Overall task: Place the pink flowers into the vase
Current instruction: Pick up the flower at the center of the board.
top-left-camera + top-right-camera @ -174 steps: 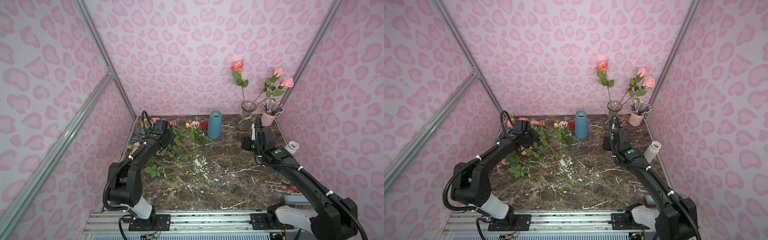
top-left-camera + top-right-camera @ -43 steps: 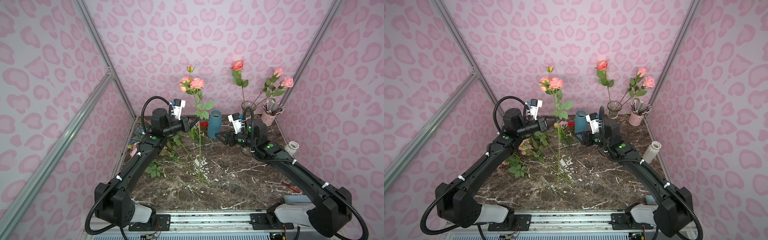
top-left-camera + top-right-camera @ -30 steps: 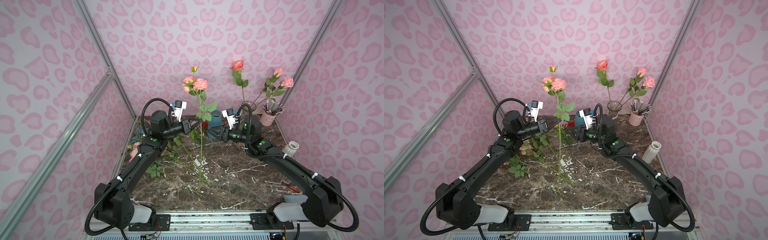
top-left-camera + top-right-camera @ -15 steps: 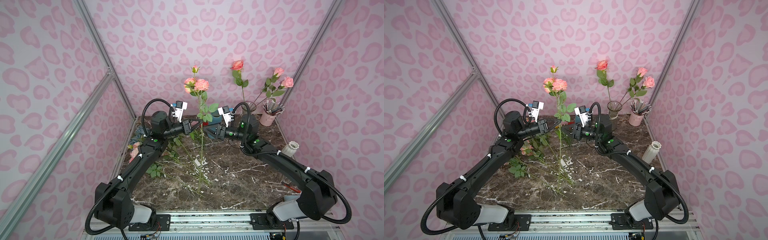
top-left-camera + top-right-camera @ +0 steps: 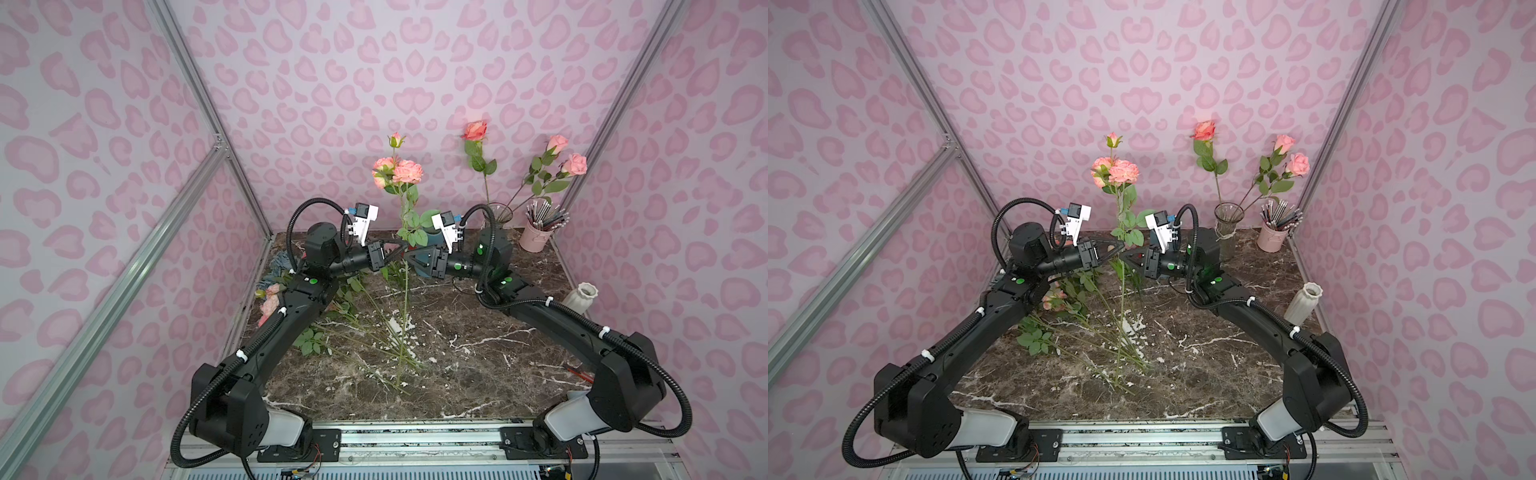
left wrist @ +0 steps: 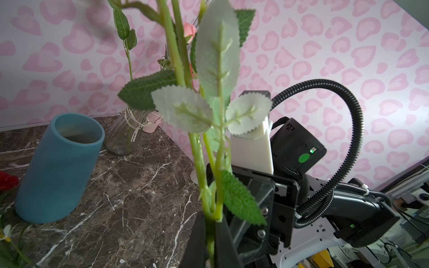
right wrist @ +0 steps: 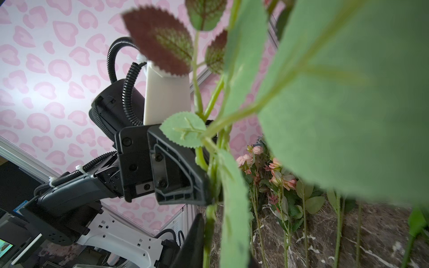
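A spray of pink flowers (image 5: 399, 172) (image 5: 1116, 171) stands upright over the middle of the table, its long stem (image 5: 404, 307) reaching down to the marble. My left gripper (image 5: 399, 252) (image 6: 210, 243) is shut on that stem below the leaves. From the opposite side my right gripper (image 5: 409, 259) (image 7: 209, 239) is closing on the same stem, just under the left one. The glass vase (image 5: 496, 214) (image 6: 125, 134) stands at the back right with pink roses (image 5: 575, 163) in it. More pink flowers (image 5: 270, 299) (image 7: 278, 171) lie at the left.
A blue cylinder vase (image 6: 58, 167) stands just behind the two grippers. A pink cup of pencils (image 5: 538, 237) sits in the back right corner. A white ribbed vase (image 5: 582, 297) leans by the right wall. A red flower (image 6: 7, 181) and loose stems (image 5: 365, 332) lie left of centre.
My right gripper has moved left to the upright stem and is closing on it beside the left gripper. The left gripper has lifted the flower upright from the table.
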Motion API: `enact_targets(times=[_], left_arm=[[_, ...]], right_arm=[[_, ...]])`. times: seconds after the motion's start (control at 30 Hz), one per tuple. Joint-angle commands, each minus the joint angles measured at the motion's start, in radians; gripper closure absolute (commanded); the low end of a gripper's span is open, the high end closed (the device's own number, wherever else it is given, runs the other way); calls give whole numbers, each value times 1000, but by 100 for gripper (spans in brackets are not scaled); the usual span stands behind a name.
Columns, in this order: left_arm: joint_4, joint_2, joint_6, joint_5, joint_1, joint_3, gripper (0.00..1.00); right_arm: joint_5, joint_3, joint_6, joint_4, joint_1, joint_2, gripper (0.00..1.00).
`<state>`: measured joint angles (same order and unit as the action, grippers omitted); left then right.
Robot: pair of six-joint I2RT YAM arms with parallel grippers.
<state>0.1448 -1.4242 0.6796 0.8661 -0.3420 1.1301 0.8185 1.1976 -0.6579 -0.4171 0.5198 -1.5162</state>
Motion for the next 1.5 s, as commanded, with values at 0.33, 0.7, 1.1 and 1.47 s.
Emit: enact_targets(times=[0.33,0.7,1.1,1.47], left_arm=[[-46,-8,-61,-25,-2,32,84],[-177,-3,-132,-141,-2,74,32],[-471,44,-196,-739,10,140,29],[-577,-50,-80,-818,149,125,30]], right_arm=[[-6,22,-1,-29,2,-9,100],[-200,52,165,202,10,39,100],[-643,102,339,437,31,90,100],[-1083,46,402,454,64,154,100]])
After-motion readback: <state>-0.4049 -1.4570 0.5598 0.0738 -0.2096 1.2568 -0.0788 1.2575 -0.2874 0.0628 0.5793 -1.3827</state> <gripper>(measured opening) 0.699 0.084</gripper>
